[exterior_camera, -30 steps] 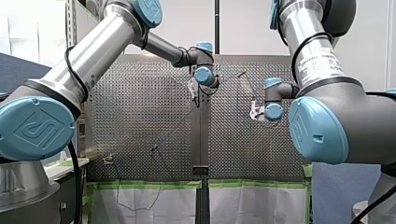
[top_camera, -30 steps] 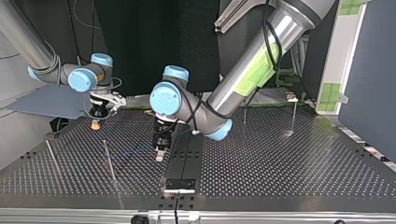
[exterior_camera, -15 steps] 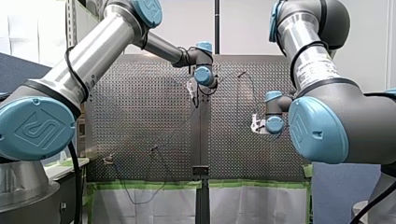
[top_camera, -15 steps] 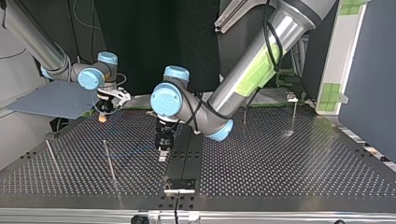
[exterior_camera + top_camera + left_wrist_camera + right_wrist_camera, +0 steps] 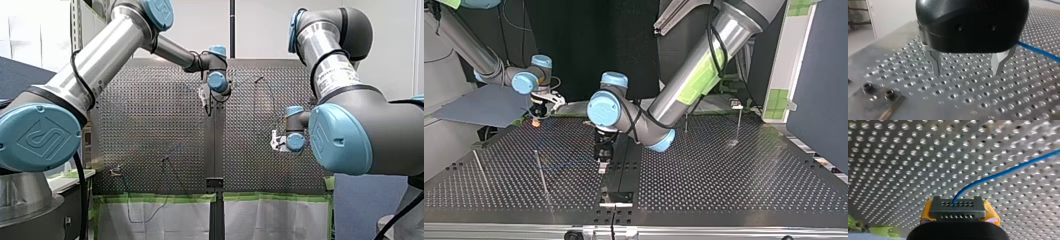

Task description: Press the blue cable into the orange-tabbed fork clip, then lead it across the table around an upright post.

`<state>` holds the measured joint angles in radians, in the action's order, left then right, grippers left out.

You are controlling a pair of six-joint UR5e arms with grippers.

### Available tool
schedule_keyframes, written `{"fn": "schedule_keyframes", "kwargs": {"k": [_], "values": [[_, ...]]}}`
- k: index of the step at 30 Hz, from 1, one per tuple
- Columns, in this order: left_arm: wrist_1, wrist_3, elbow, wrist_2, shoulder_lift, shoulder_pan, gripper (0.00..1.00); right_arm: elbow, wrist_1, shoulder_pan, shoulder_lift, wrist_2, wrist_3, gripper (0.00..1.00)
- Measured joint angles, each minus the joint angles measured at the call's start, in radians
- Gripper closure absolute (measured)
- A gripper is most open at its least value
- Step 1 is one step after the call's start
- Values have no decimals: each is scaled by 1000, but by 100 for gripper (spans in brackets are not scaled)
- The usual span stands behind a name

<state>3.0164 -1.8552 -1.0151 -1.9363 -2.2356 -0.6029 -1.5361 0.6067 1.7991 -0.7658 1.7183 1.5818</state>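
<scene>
In the right wrist view the blue cable (image 5: 1003,173) runs out from between the yellow pads (image 5: 991,216) of my right gripper (image 5: 958,207), which is shut on it just above the perforated table (image 5: 898,157). At the top view's left this gripper (image 5: 537,120) hangs close to the table's far edge. My left gripper (image 5: 968,73) stands open over bare plate, metal fingers (image 5: 936,65) apart and nothing between them. The cable (image 5: 1038,51) passes beside it. In the top view my left gripper (image 5: 602,165) is near the middle, with the cable (image 5: 569,161) faint to its left. I cannot make out the orange-tabbed clip.
Thin upright posts stand at the top view's left (image 5: 542,175) (image 5: 479,169) and far right (image 5: 739,125). A black strip (image 5: 624,167) runs down the table's middle to a bracket (image 5: 616,197). A cable loop (image 5: 145,217) hangs over the green-taped edge in the front view.
My right gripper has carried the cable rightward and toward the far edge in the top view. My left gripper has shifted slightly right, still open.
</scene>
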Motion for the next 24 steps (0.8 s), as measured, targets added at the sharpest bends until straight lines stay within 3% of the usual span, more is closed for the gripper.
{"fn": "schedule_keyframes", "kwargs": {"k": [11, 24], "values": [[21, -2, 33, -4, -23, 4, 1, 0, 37, -19, 69, 1, 0, 100], [24, -2, 36, -6, -24, 4, 1, 1, 130, -53, 184, 0, 1, 100]]}}
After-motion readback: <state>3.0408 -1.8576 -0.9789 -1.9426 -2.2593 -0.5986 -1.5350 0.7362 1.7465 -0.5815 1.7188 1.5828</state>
